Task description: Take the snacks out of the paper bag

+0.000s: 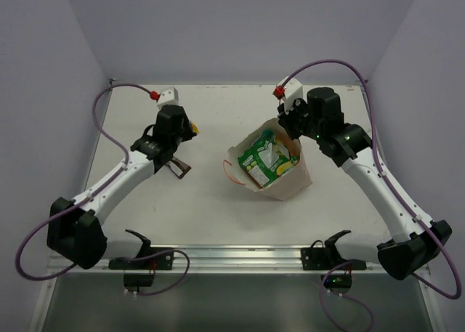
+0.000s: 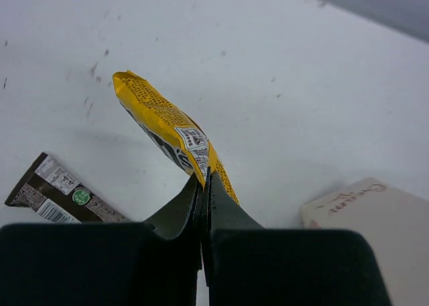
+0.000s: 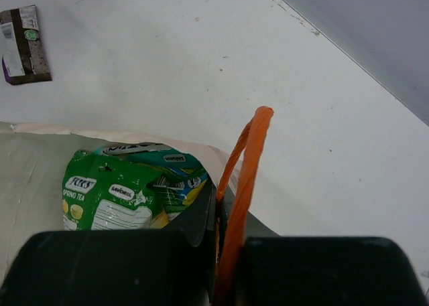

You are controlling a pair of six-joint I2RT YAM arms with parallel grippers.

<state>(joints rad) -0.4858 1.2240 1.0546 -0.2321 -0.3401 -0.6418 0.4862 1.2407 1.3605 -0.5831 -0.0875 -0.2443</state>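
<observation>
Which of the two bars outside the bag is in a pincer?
The yellow bar, pinched by the left pincer; the brown bar lies free.

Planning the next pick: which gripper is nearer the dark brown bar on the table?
Left. The left gripper, shut on the yellow bar, is close to the dark brown bar; the right gripper is across the table, pinching the handle of the paper bag.

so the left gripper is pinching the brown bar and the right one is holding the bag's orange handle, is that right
Not quite. The left gripper is shut on the yellow bar, not the brown bar, which lies loose on the table; the left wrist view shows this. The right gripper does hold the orange handle of the bag.
</observation>
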